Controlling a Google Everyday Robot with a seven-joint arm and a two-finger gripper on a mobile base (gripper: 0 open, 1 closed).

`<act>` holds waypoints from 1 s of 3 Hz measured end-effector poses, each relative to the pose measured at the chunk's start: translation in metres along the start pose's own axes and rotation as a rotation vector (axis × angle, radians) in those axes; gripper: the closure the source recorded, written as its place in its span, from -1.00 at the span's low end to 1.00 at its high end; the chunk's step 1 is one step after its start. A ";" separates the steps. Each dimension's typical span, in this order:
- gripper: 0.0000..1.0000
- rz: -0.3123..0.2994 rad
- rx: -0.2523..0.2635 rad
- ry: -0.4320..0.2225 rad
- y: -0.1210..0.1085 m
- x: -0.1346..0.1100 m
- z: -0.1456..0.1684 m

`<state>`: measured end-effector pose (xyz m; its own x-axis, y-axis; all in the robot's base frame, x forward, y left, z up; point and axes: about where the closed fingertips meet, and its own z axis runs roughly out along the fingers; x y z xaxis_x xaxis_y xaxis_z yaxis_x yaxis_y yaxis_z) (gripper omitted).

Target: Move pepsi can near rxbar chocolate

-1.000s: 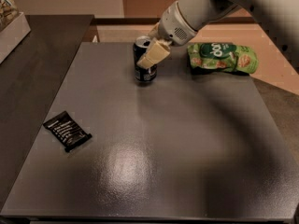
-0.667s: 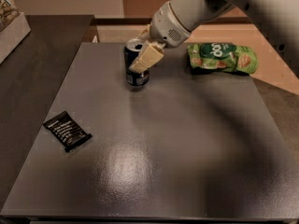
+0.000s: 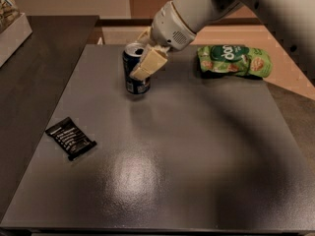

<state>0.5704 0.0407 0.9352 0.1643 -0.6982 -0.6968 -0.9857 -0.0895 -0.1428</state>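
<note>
My fingers are clamped round the pepsi can towards the far edge of the surface, left of middle in view. From here to the rxbar chocolate, near the left edge, only bare surface lies between. 1 obstacle sits at the far edge on the other side, well apart: the green snack bag. The near half lies open.

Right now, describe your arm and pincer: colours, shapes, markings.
The arm is a smooth, rounded, off-white shell; the wrist carries a thin tan ring and a small dotted grille. The pincer, at the can on the far side of the table, has flat, blocky cream fingers. No cables show.
</note>
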 end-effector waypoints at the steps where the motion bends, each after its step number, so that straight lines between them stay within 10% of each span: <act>1: 1.00 -0.006 -0.017 0.000 0.002 -0.001 0.003; 3: 1.00 -0.090 -0.121 -0.006 0.034 -0.011 0.039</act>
<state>0.5369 0.0729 0.9105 0.2518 -0.6795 -0.6891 -0.9643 -0.2368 -0.1188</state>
